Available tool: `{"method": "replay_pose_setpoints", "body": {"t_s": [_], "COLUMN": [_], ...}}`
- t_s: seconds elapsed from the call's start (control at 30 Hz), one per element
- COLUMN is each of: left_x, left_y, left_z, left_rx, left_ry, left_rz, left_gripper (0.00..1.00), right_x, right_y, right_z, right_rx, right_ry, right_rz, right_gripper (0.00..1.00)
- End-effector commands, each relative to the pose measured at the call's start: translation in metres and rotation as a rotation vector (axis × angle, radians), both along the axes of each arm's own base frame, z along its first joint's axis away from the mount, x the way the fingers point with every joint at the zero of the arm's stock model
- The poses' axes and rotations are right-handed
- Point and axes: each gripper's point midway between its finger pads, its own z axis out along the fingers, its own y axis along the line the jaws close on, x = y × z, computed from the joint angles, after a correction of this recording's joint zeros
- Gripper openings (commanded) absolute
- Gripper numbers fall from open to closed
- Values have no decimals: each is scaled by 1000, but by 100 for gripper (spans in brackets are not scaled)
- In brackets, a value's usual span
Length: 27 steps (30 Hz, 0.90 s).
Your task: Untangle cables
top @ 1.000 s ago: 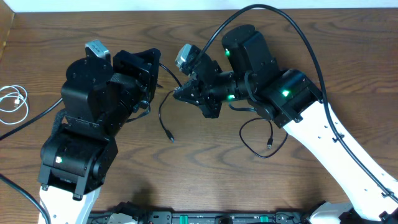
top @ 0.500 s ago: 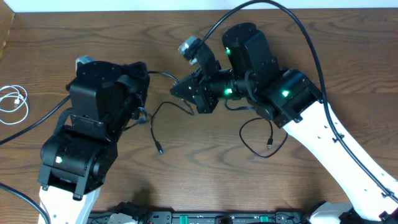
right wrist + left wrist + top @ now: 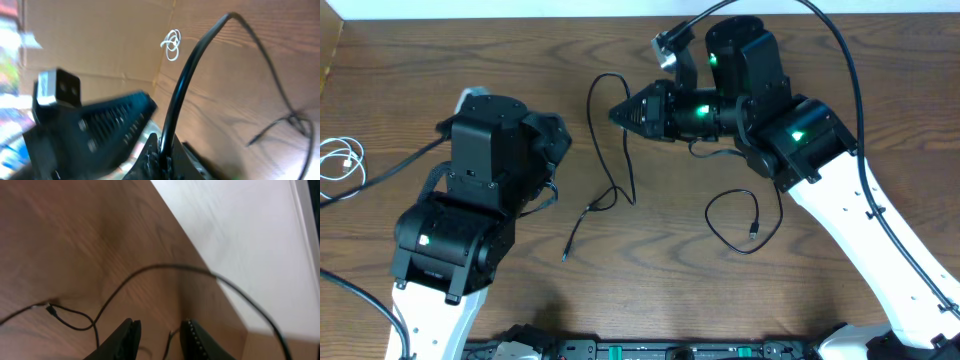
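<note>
Wooden table [image 3: 650, 290] carries a black cable [image 3: 182, 90], clamped by the right end effector [image 3: 617, 113] near 12 o'clock (left end effector [image 3: 160, 325] toward 10 o'clock, fingers apart).

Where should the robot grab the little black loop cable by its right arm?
Probably best to grip the black loop cable on its bare left curve, straight down from above. It lies flat on the table, and its right side slips under the arm.
</note>
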Motion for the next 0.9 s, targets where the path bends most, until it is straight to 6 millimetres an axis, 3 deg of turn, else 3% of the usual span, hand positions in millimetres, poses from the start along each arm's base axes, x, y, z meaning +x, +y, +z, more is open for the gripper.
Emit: {"method": "replay_pose_setpoints", "body": {"t_s": [0.0, 0.17, 0.37, 0.6, 0.87], "left_x": [-6, -17, -26, -22, -14], "left_y": [-27, -56, -85, -86, -74], "left_z": [4, 13, 37, 43, 35], "left_rx": [64, 63, 85, 109, 172], "left_ry": [-39, -107, -278, -323, -300], "left_rz": [-261, -498, -750, -758, -698], "left_gripper": [32, 32, 32, 32, 32], "right_x": [5, 8, 10, 7, 7], "right_y": [0, -1, -1, 0, 1], "right_z": [6, 6, 5, 6, 6], "right_rx": [67, 103, 116, 117, 122], "right_ry": [181, 330, 386, 390, 409], "right_rz": [-87, -160, -194, -180, -187], "right_gripper": [1, 2, 1, 1, 1]}}
